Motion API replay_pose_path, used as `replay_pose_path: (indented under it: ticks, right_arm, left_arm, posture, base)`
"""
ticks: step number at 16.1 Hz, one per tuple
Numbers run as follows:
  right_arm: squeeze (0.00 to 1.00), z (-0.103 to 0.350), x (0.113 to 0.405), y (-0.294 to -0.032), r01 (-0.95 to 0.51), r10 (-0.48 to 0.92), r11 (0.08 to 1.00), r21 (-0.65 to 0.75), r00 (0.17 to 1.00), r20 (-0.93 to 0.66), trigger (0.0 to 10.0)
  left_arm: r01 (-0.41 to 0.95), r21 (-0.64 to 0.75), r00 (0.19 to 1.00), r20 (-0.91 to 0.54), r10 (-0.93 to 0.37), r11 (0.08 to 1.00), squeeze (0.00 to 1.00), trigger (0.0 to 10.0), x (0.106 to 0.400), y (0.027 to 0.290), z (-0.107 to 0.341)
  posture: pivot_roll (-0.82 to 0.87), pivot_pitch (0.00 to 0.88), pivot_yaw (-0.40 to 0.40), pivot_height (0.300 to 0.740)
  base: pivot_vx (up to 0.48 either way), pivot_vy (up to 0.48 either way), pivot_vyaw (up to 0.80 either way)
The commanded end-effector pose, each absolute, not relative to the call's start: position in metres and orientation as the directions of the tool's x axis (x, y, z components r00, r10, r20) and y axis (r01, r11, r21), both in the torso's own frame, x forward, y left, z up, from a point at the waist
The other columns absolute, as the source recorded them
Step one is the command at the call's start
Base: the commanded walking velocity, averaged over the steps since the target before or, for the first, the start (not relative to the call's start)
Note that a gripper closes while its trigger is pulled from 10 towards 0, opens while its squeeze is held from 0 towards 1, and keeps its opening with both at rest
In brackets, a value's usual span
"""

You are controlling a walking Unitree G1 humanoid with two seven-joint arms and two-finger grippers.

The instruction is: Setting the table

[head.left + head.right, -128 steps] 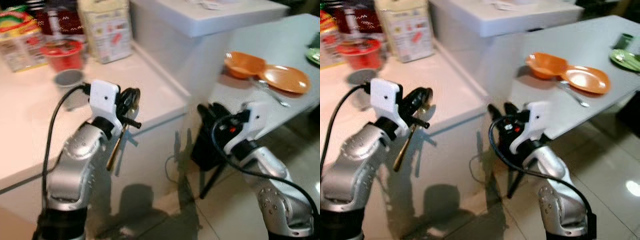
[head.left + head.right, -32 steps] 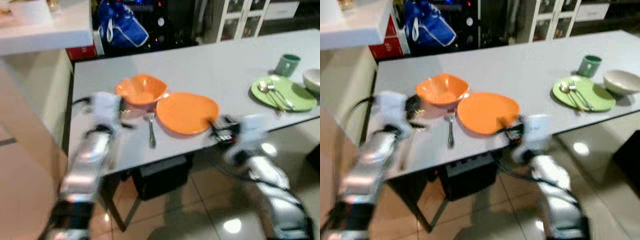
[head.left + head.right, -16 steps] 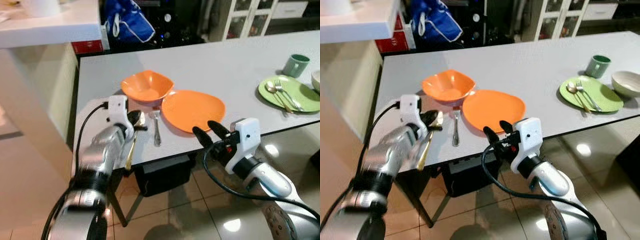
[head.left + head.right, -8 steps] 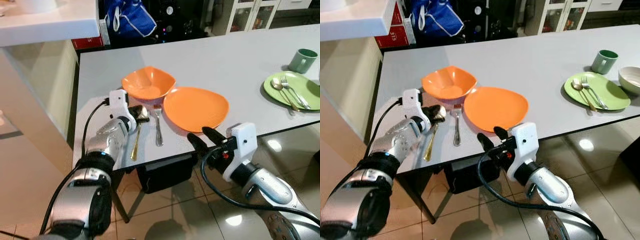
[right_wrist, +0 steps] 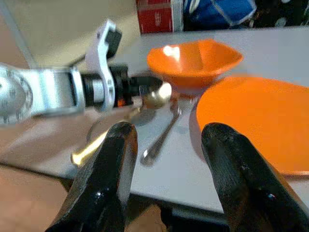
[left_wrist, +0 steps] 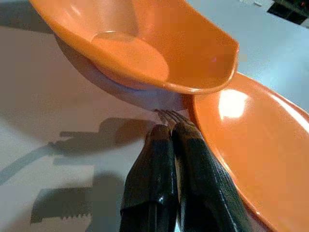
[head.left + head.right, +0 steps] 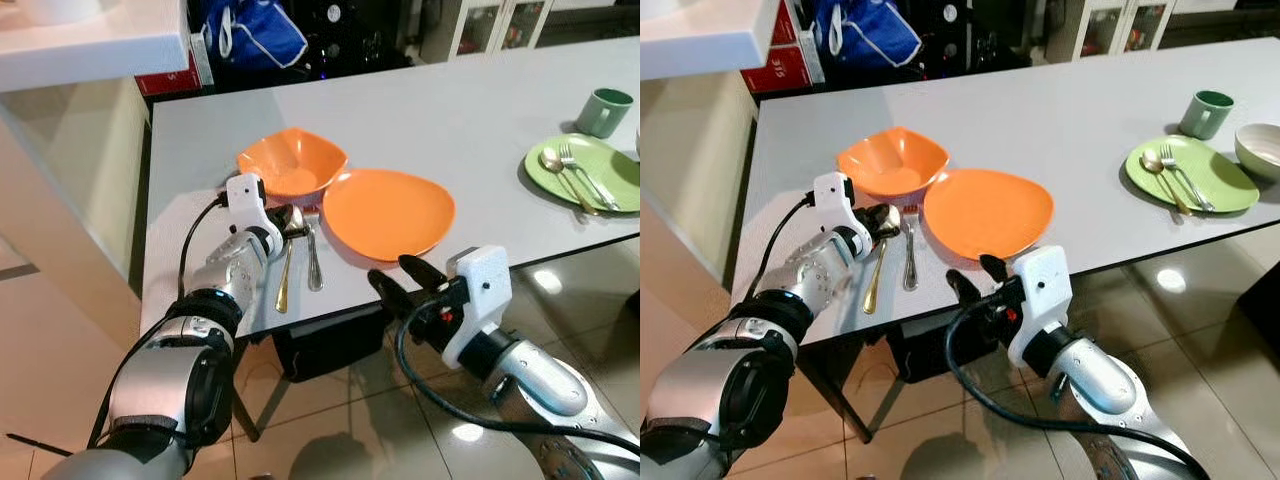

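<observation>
Left gripper [image 7: 883, 219] jaws closed on gold spoon [image 7: 876, 262] beside fork [image 7: 909, 255], right gripper [image 7: 975, 277] jaws spread, empty

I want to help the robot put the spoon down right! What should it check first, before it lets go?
1. Gold spoon held by the left gripper: ok, fingers shut on its bowl end.
2. Spoon beside the fork, not on top of it: ok.
3. Handle touching the table: cannot tell.
4. Spoon clear of the orange plate and the orange bowl: ok.
5. Right gripper out of the way: ok, open, off the table's edge.
</observation>
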State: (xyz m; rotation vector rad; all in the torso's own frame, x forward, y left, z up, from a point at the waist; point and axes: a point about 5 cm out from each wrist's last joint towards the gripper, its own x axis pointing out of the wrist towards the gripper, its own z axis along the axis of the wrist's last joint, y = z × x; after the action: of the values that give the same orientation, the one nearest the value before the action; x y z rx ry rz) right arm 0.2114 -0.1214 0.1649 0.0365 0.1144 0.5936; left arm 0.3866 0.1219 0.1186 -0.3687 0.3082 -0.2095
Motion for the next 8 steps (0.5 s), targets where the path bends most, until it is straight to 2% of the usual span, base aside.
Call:
replay_pose_path:
  ticks: [1,8]
  right_arm:
    - [0.00,0.1664,0.2074,-0.1202,-0.563,0.565,0.825,0.052,0.818,-0.106,10.0]
    - [0.00,0.1723,0.2028,-0.1211,-0.548,0.551,0.835,0.059,0.829,-0.099,10.0]
  left_arm:
    - [0.143,-0.358,0.938,-0.247,-0.241,0.923,0.00,10.0,0.3898,0.1234,0.1243]
    - [0.099,-0.416,0.947,-0.240,-0.214,0.904,0.00,10.0,0.3884,0.1322,0.1192]
  posture:
    - [-0.17,0.091,0.065,0.740]
    - [-0.18,0.121,0.054,0.740]
  base:
    - [0.000,0.000,0.00]
    - [0.000,0.000,0.00]
